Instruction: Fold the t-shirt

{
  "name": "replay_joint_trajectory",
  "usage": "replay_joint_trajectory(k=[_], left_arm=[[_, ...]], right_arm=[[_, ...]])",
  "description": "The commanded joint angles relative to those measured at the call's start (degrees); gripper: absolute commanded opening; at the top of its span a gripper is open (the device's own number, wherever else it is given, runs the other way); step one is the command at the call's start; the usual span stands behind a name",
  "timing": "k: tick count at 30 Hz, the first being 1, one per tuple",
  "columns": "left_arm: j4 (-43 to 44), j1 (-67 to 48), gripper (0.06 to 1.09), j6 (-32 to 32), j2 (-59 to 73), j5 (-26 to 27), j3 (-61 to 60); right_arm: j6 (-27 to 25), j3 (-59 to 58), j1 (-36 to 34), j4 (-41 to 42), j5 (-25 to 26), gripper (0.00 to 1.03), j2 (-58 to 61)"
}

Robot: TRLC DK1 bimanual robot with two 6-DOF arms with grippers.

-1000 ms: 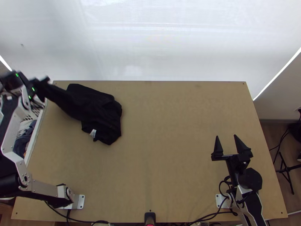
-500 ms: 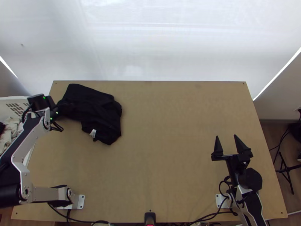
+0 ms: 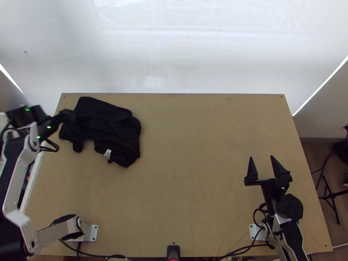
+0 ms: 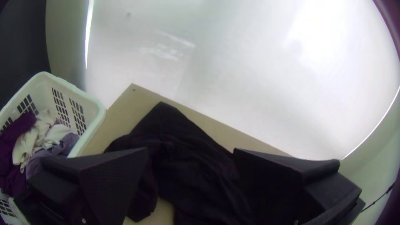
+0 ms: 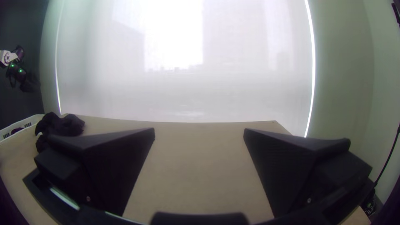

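Outward, past the table's left edge, the left gripper [image 3: 64, 116] had shifted its body, baring more of the shirt's left flap. Across the table's [image 3: 195, 139] far left part the shirt [image 3: 115, 130] lay bunched, black folds running together. Beyond the left edge stood the basket [image 4: 100, 118], holding purple, cream and greyish clothes [image 4: 39, 139]; the left wrist view cut off one side, and a finger hid part. The left gripper's fingers were wide apart, tips blurred against black cloth, contact unclear. The right gripper [image 3: 261, 157], well away, also had its fingers apart. A white tag [image 3: 108, 153] showed on the shirt.
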Motion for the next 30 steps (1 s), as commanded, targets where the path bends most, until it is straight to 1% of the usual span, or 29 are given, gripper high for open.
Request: replay_joint_trajectory(k=[1, 4, 5, 7, 8, 11, 13, 17, 18, 20, 22, 23, 24, 25, 27, 28, 30], left_arm=[[-9.69, 2.90, 1.05, -1.29, -3.69, -3.33, 3.94], [-18.74, 1.32, 1.05, 2.49, -1.58, -8.87, 4.82], [-22.17, 0.62, 1.05, 4.68, -1.05, -10.54, 4.82], [-28.50, -0.08, 1.05, 8.02, 0.36, -13.44, 5.26], [-31.75, 0.00, 1.05, 8.73, 1.41, -14.58, 5.79], [-43.44, 1.06, 1.05, 9.78, 5.80, -14.58, 8.16], [-47.75, 1.50, 1.05, 10.40, 7.39, -14.58, 7.81], [-48.54, 2.46, 1.05, 9.69, 6.42, -14.50, 4.73], [-48.36, 2.46, 1.05, 9.52, 5.98, -14.50, 4.12], [-48.01, 2.38, 1.05, 8.90, 4.93, -14.50, 3.24], [-46.96, 2.29, 1.05, 8.73, 3.69, -14.41, 2.62], [-46.69, 2.02, 1.05, 8.73, 3.08, -14.32, 2.45], [-46.43, 1.85, 1.05, 8.73, 2.55, -14.32, 2.36], [-45.99, 1.85, 1.05, 8.73, 2.20, -14.23, 2.09], [-45.29, 1.94, 1.05, 8.64, 1.50, -14.14, 1.48], [-44.67, 2.02, 1.05, 8.64, 1.06, -14.14, 0.86], [-43.79, 1.94, 1.05, 8.55, 0.09, -14.14, -0.45]], right_arm=[[-0.06, -0.01, 0.00, 0.02, 0.02, 0.99, 0.01], [0.02, -0.01, 0.00, 0.02, 0.02, 0.99, 0.01], [-0.06, -0.01, 0.00, 0.02, 0.02, 0.99, 0.01], [-0.06, -0.01, 0.00, 0.02, 0.02, 0.99, 0.01], [-0.06, -0.01, 0.00, 0.02, 0.02, 0.99, 0.01], [0.55, -0.01, 0.18, 0.02, 0.02, 0.99, 0.01], [3.01, -0.01, 1.23, 0.02, -0.06, 0.99, 0.01], [2.92, -0.01, 2.64, 0.02, 0.02, 0.99, -0.08], [2.04, -0.01, 2.29, 0.02, 0.02, 0.99, -0.08], [2.31, -0.01, 1.59, 0.11, 0.02, 0.99, -0.08], [1.52, 0.34, 1.15, 0.02, -0.06, 0.99, -0.08], [1.43, 1.13, 0.80, -0.68, -0.77, 0.99, 0.01], [1.08, 2.28, 1.06, -2.70, -1.12, 0.99, 0.10], [-0.06, 2.89, 1.50, -2.35, -1.21, 0.99, 0.10], [-1.65, 6.14, 1.76, -4.64, -1.38, 0.99, 0.71], [-3.23, 7.90, 2.38, -4.81, -1.38, 0.99, 2.47], [-4.11, 14.05, 3.70, -8.06, -1.38, 0.99, 9.59]])
